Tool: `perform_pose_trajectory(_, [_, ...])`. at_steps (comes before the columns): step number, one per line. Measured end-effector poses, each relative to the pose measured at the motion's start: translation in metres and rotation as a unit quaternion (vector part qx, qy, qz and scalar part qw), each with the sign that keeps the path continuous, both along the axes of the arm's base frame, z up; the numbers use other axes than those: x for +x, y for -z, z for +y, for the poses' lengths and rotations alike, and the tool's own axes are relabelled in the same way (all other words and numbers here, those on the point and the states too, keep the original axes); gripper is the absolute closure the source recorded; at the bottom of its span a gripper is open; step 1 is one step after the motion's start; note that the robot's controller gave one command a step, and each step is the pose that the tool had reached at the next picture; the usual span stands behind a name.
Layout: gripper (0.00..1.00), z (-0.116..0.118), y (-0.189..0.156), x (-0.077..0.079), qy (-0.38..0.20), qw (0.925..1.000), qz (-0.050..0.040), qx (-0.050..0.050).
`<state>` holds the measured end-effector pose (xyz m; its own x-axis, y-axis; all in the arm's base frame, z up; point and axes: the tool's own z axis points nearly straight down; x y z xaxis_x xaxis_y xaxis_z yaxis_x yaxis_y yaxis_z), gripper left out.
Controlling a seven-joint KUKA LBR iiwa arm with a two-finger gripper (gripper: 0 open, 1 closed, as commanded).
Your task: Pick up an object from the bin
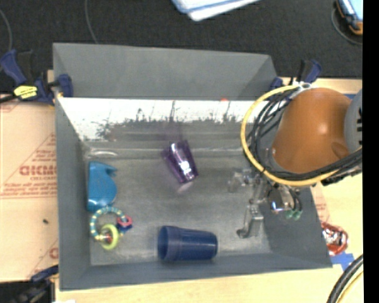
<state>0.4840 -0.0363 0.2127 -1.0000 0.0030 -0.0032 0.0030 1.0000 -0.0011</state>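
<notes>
My gripper [242, 205] hangs over the right part of the bin floor, below the orange cover, open with only bare floor between its fingers. One metal fingertip [246, 230] points toward the front wall, the other [236, 181] lies further back. A dark blue cup [186, 243] lies on its side by the front wall, to the gripper's left. A purple translucent container [181, 163] with a white label lies tilted near the middle of the back, apart from the gripper.
A light blue plastic thing [101, 185] rests against the left wall. In front of it sits a ring toy [108, 227] with coloured beads and a yellow-green ring. The arm and its cables cover the bin's right side.
</notes>
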Motion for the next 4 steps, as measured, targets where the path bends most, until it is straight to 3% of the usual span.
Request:
perform_pose_trajectory(1, [0.00, 0.001, 0.000, 0.001, -0.001, 1.0000, -0.0002, 0.000])
perform_pose_trajectory(2, [0.00, 0.004, 0.095, 0.005, -0.056, 0.9984, 0.0010, 0.000])
perform_pose_trajectory(3, [0.00, 0.040, 0.004, 0.003, -0.027, 0.9996, 0.0012, 0.000])
perform_pose_trajectory(4, [0.00, 0.046, 0.059, -0.001, -0.071, 0.9974, -0.0035, -0.001])
